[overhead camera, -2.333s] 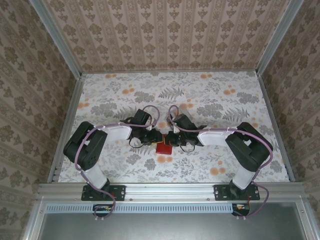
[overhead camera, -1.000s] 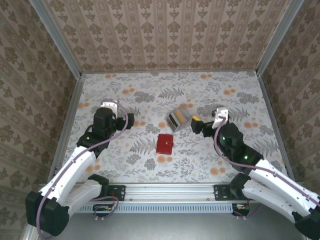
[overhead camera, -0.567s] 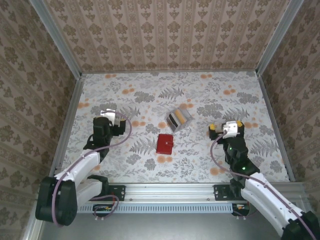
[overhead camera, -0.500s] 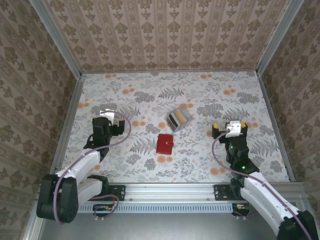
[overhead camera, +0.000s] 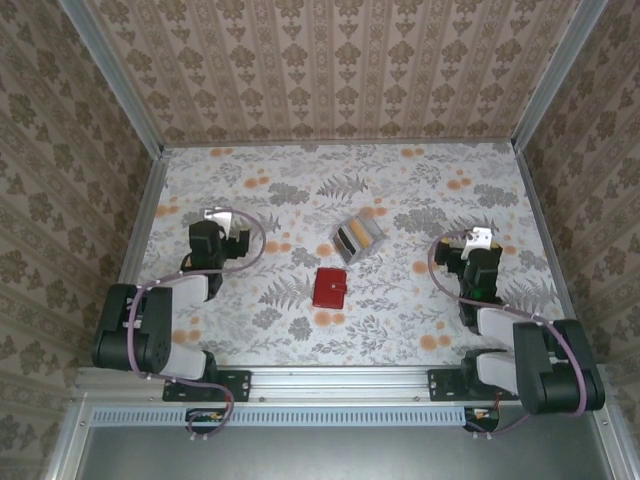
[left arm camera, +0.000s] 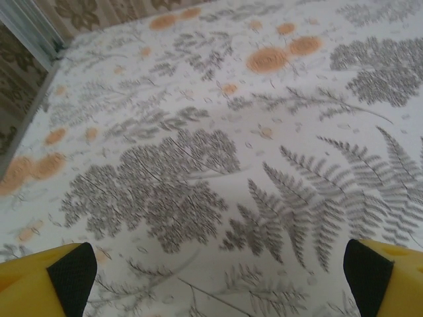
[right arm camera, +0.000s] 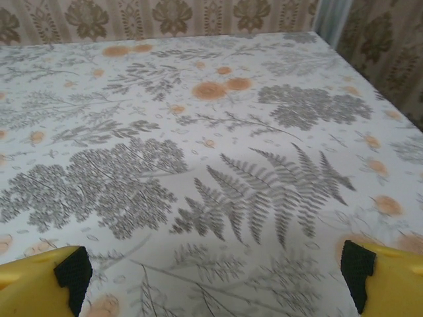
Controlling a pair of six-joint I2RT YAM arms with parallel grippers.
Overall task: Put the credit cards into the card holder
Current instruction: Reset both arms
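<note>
Several credit cards [overhead camera: 357, 237] — beyond card holder [overhead camera: 328, 288]

A small red card holder [overhead camera: 329, 288] is seen closed and flat at frame centre. Just above right, silvery-grey and tan credit cards [overhead camera: 356, 238] are fanned together.

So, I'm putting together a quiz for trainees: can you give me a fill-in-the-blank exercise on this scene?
The card holder is ___ in colour.
The credit cards lie ___ from the arm bases than the card holder does.
The left gripper and the right gripper are both ___ and empty.
Missing words: red; farther; open.
</note>
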